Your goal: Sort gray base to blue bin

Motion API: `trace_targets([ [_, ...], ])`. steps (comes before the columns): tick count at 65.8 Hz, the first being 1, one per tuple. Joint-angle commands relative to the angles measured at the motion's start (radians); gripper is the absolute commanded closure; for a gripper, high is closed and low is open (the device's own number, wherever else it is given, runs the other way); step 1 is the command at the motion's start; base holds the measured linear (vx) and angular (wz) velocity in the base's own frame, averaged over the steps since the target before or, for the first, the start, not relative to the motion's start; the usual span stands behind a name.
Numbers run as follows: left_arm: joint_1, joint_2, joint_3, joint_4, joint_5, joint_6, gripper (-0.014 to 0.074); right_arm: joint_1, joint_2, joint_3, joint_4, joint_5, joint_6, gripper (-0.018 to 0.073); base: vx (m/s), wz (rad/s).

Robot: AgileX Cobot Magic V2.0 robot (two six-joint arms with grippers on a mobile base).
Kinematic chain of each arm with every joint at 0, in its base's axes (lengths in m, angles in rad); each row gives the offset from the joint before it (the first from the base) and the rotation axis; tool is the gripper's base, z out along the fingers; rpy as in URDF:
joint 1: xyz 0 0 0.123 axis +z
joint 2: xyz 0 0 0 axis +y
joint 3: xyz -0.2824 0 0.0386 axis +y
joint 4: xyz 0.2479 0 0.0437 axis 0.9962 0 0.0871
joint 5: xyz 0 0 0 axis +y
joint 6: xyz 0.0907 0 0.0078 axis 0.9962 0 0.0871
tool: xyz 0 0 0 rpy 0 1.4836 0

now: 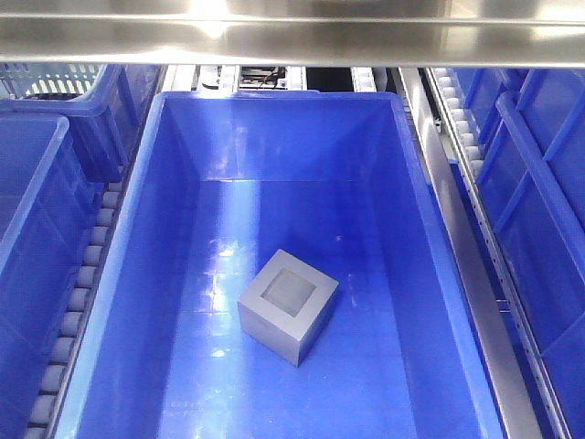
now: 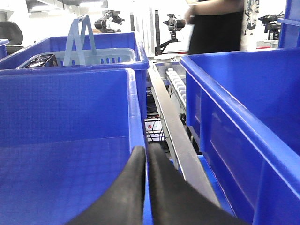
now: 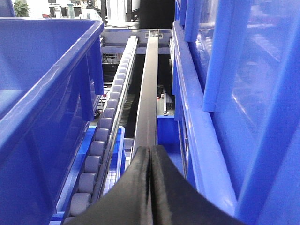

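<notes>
one gray base sits in one blue bin; both claws, left and right, clenched empty

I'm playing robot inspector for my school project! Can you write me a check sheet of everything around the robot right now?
Surface: roller tracks and metal rails run between the bins.
Job's things: the gray base sits on the floor of the blue bin, recessed face up.
Clutter: a paler slotted basket rests inside a far bin.
Grippers: the left gripper is shut and empty, beside a bin wall; the right gripper is shut and empty, above a rail.
Cables: some thin dark wires in the gap between the bins.
Surroundings: more blue bins on both sides, a steel shelf edge overhead, and a person standing at the back.
</notes>
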Motion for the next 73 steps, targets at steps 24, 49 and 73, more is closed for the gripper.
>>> trace_targets([
  [24, -0.008, -0.017, 0.029, -0.012, -0.066, -0.011, 0.0602, -0.003, -0.012, 0.014, -0.006, -0.074, -0.006, 0.0568, 0.0, 0.0],
  [49, -0.008, -0.017, 0.029, -0.012, -0.066, -0.011, 0.0602, -0.003, -0.012, 0.014, -0.006, -0.074, -0.006, 0.0568, 0.0, 0.0],
  [73, -0.008, -0.017, 0.029, -0.012, -0.066, -0.011, 0.0602, -0.003, -0.012, 0.014, -0.006, -0.074, -0.006, 0.0568, 0.0, 0.0],
])
